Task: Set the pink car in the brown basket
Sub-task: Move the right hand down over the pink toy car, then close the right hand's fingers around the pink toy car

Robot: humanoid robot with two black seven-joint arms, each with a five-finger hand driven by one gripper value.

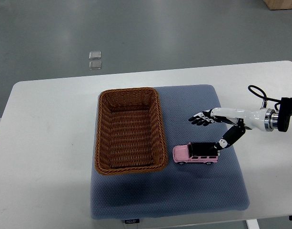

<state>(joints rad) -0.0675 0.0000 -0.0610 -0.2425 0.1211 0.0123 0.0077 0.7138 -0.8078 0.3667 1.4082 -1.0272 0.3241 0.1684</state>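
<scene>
A pink toy car [194, 153] with a dark roof lies on the blue-grey mat [203, 191], just right of the brown wicker basket [157, 125]. The basket holds nothing. My right hand [207, 125] reaches in from the right edge and hovers over the car's rear half. Its four fingers [200, 119] stretch out to the left above the mat, and the thumb [226, 140] points down toward the car's roof at its right end. The hand is open and holds nothing. My left arm does not show.
The mat lies on a white table [45, 143] whose near edge runs along the bottom of the picture. Two small clear squares [95, 60] sit on the grey floor beyond the table. A black cable [257, 91] loops above my right wrist.
</scene>
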